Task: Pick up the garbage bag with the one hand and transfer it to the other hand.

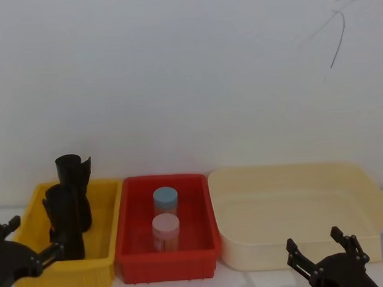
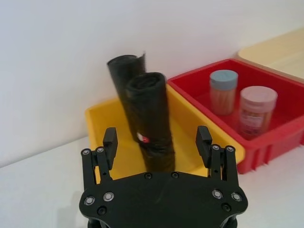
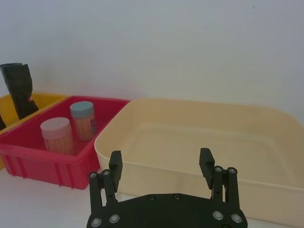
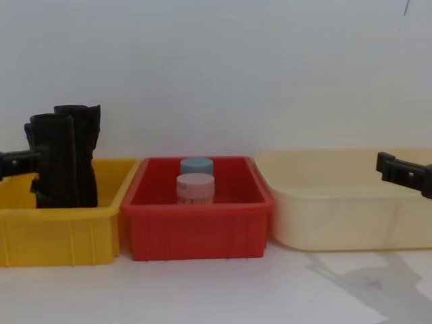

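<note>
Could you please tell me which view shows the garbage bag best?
The left wrist view: the garbage bag stands centred ahead of the left gripper's open fingers. Head view: farther, beside the left gripper. Chest view: the yellow bin hides its base.

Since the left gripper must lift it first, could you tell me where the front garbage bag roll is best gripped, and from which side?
Probably the garbage bag's upper body, above the yellow bin's rim, approached level from the front, where the open left gripper faces it. It stands nearly upright, and a slimmer roll stands close behind.
</note>
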